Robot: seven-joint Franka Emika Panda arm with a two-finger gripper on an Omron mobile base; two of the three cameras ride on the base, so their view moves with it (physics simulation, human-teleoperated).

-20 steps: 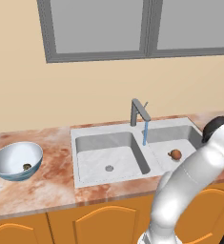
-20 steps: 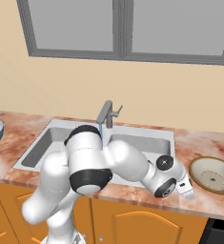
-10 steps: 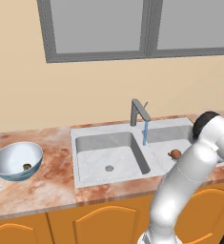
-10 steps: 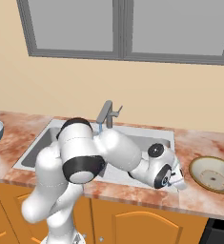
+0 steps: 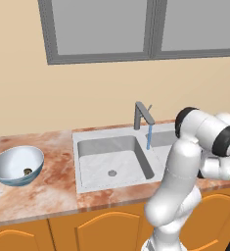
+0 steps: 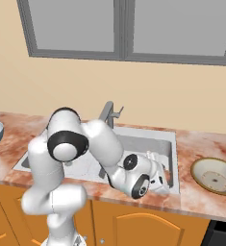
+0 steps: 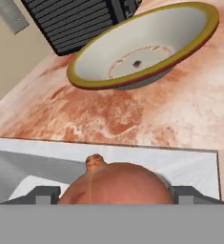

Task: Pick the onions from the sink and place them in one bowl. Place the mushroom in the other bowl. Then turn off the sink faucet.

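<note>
One reddish marble counter (image 5: 53,191) surrounds the sink (image 5: 94,164).

Onion (image 7: 114,183) cut off at bottom edge.

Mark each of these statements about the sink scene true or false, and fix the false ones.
1. Water runs from the faucet. True.
2. The mushroom lies in the sink. False: it sits inside the blue bowl.
3. An onion sits between the end effector fingers. True.
4. The tan bowl already holds an onion. False: it is empty.
5. The tan bowl stands left of the sink. False: it stands on the counter to the right.
</note>
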